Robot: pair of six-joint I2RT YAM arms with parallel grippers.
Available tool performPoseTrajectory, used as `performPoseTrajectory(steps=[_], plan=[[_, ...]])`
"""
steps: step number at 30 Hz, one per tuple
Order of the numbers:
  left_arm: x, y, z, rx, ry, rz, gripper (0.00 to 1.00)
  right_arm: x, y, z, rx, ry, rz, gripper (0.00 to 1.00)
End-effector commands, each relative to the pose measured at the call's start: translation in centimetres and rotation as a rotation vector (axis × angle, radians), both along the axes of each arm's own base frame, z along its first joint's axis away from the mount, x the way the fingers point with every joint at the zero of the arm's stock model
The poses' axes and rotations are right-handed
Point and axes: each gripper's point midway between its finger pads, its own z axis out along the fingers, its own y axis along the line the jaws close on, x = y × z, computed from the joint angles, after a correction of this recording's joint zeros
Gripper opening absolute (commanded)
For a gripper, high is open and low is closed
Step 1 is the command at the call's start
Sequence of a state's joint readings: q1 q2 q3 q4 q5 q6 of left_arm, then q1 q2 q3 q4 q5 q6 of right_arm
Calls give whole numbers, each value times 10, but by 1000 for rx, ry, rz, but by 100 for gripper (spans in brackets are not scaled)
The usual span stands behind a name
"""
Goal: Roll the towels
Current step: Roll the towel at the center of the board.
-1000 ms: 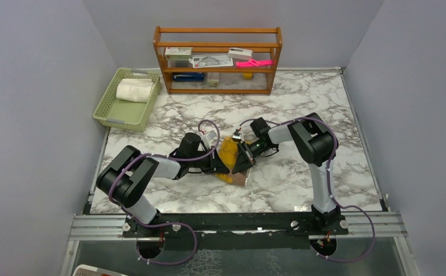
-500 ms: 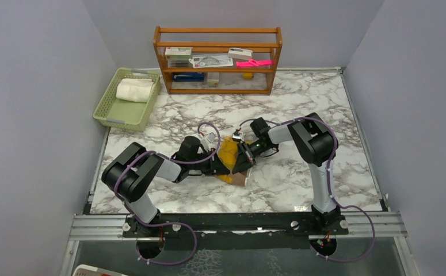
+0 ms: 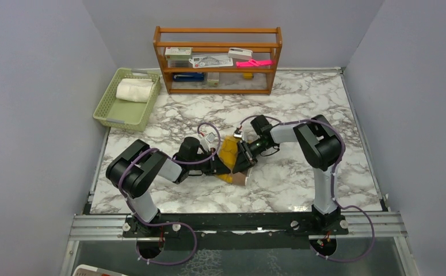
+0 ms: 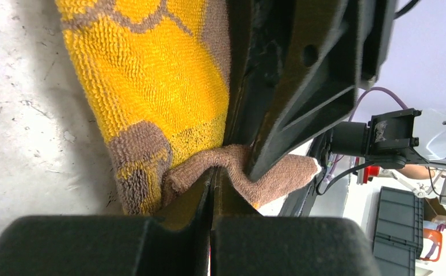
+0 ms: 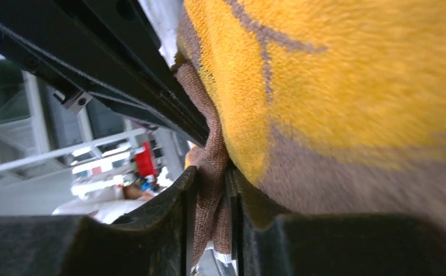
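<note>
Two towels are in my sight. The brown towel [image 3: 229,150], with its mustard-yellow patches, lies bunched near the middle of the marble table [image 3: 289,184], right between my two claws. The white towel [image 3: 134,90] sits rolled in the green basket [image 3: 108,118], far off at about 10 o'clock from the brown one and well apart from it. My left claw [image 3: 224,167] reaches the brown towel from its 9 o'clock side and lies low over the tabletop. Its fingers are pressed fully together. In my left wrist view a brown fold of the cloth sits right at the fingertips, but I cannot tell whether any of it is caught between them. My right claw [image 3: 245,156] comes in from the 3 o'clock side. Its fingers stand only a narrow slit apart, and my right wrist view shows a strip of the towel's brown edge filling that slit and touching both fingers. The yellow bulk of the towel bulges just beyond the tips. The two claws are almost against each other, with the black frame of the right one crowding my left wrist view. A wooden shelf [image 3: 217,34] holding small items stands at the table's 12 o'clock edge, just beside the basket.
</note>
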State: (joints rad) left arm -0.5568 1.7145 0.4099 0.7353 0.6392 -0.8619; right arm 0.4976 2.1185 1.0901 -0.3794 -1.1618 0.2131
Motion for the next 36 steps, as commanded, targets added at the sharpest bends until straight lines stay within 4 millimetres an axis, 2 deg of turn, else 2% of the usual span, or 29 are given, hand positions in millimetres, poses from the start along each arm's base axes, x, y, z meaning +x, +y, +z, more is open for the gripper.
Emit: performPoseTrajectory(steps=[1,5,9,12,16,18,21,22,30,36], plan=[[-27,48,-80,304,159,88,0,30,-22,-24,-249,-240,-65,28],[-28,48,-82,307,167,88,0,46,-23,-4,-262,-343,-106,41],[-28,49,-82,307,164,93,0,60,-26,27,-255,-494,-153,42],[-28,49,-82,307,168,93,0,64,-26,52,-272,-635,-151,36],[-28,49,-83,309,171,95,0,37,-4,70,-246,-729,-56,25],[-29,50,-85,314,175,98,0,19,8,67,-230,-721,-11,20],[-29,51,-85,318,180,105,0,1,17,54,-213,-667,16,4],[-29,51,-85,318,180,106,0,-4,17,49,-209,-646,21,1],[-30,52,-86,319,185,109,0,-20,5,14,-258,-570,0,1],[-29,51,-87,319,189,107,0,-31,-15,-17,-334,-467,-17,1]])
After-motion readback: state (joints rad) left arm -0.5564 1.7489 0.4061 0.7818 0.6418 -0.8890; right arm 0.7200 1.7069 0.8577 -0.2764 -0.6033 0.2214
